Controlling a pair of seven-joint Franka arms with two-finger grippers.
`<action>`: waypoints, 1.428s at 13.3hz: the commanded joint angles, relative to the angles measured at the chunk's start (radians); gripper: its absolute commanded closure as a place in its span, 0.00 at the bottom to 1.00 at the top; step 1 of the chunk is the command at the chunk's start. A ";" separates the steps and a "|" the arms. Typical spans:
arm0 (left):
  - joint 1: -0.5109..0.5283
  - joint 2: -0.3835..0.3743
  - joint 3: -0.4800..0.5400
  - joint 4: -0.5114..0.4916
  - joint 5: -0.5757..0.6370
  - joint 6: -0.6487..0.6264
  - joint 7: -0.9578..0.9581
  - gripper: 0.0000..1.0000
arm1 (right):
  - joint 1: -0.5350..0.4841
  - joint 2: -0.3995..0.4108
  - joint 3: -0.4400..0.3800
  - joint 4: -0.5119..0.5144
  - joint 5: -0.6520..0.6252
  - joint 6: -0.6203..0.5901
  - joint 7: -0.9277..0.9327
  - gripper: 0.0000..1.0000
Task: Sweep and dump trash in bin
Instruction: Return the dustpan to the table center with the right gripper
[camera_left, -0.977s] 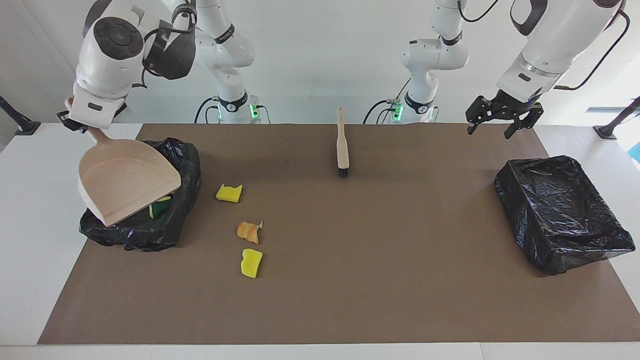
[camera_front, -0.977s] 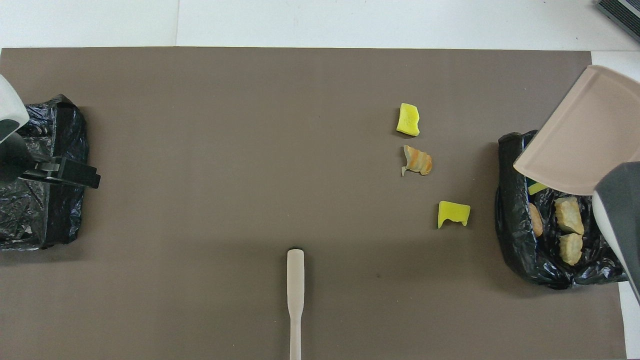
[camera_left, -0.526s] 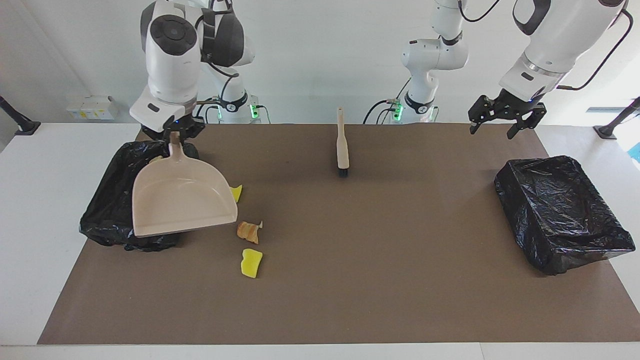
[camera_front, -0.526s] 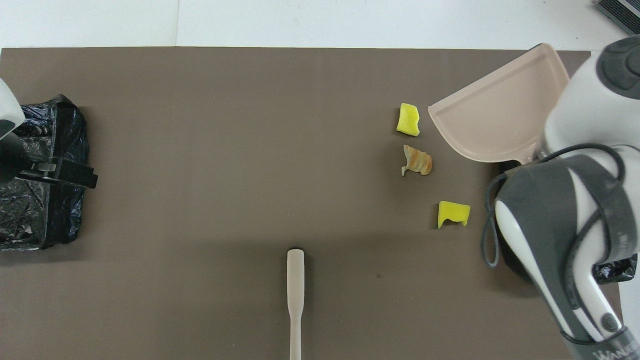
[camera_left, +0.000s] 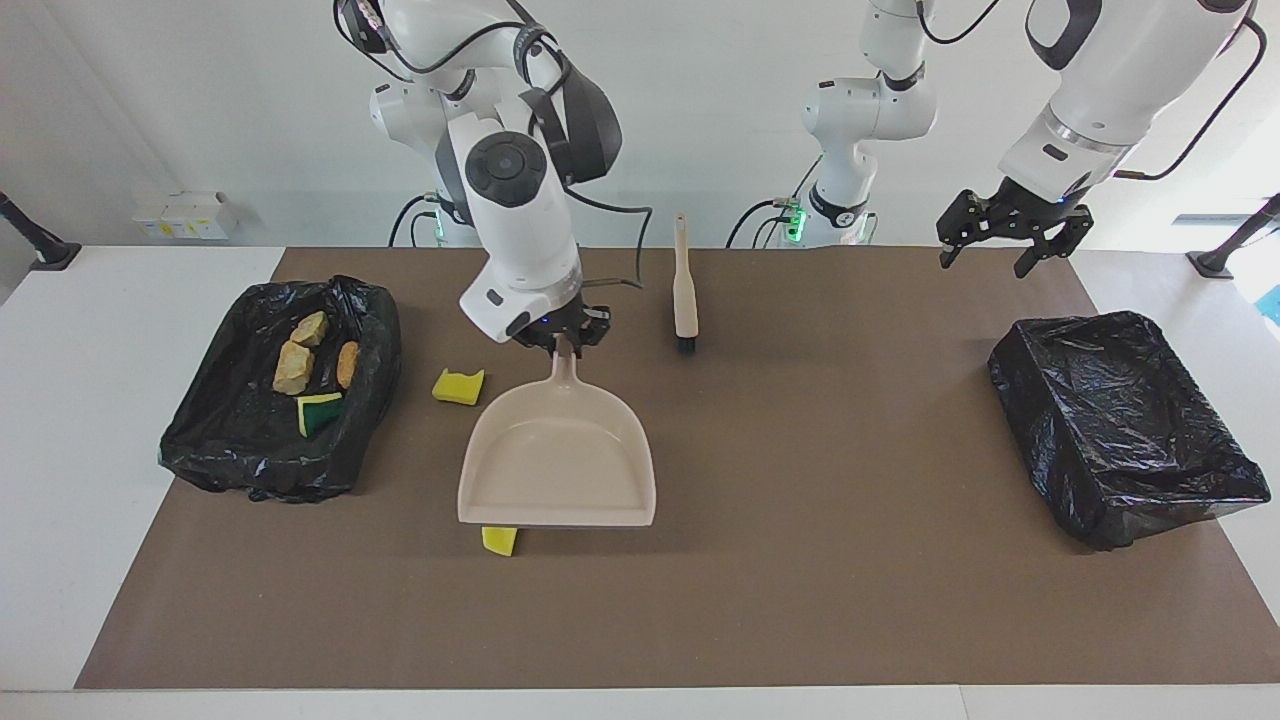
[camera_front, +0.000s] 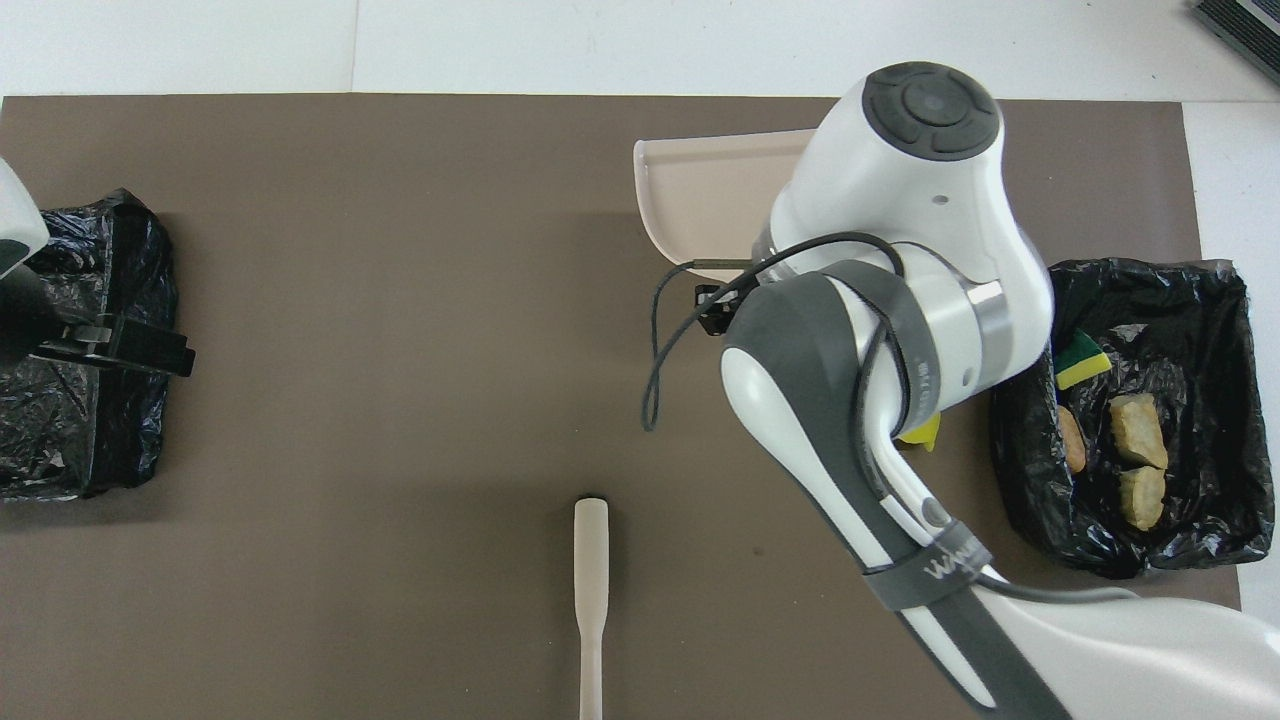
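Note:
My right gripper (camera_left: 563, 346) is shut on the handle of the beige dustpan (camera_left: 557, 470), which hangs over the brown mat with its mouth pointing away from the robots. In the overhead view the right arm covers most of the dustpan (camera_front: 700, 185). A yellow sponge scrap (camera_left: 459, 385) lies on the mat between the dustpan and the bin (camera_left: 230, 470). A second yellow scrap (camera_left: 499, 540) peeks out below the pan's front lip. Several scraps (camera_left: 293, 368) lie in that black-lined bin (camera_front: 1030, 500). My left gripper (camera_left: 985, 260) hangs open and empty at the other end.
A beige brush (camera_left: 685, 290) lies on the mat near the robots, midway between the arms, its handle (camera_front: 590, 590) pointing at them. A second black-lined bin (camera_left: 1120, 500) stands at the left arm's end, with the left gripper (camera_front: 120, 345) above it.
The right arm has swung the dustpan from over the bin to over the scraps near the mat's middle, uncovering the bin's contents and hiding the orange scrap. The left arm barely moved.

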 joint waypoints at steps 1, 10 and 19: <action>-0.005 -0.010 0.005 -0.003 0.018 0.010 0.001 0.00 | 0.029 0.135 0.025 0.117 0.106 0.080 0.122 1.00; -0.007 -0.010 0.005 -0.003 0.018 0.010 0.001 0.00 | 0.152 0.281 0.054 0.130 0.052 0.196 0.124 1.00; -0.005 -0.010 0.005 -0.003 0.018 0.010 0.000 0.00 | 0.149 0.165 0.048 0.034 0.025 0.117 0.062 0.00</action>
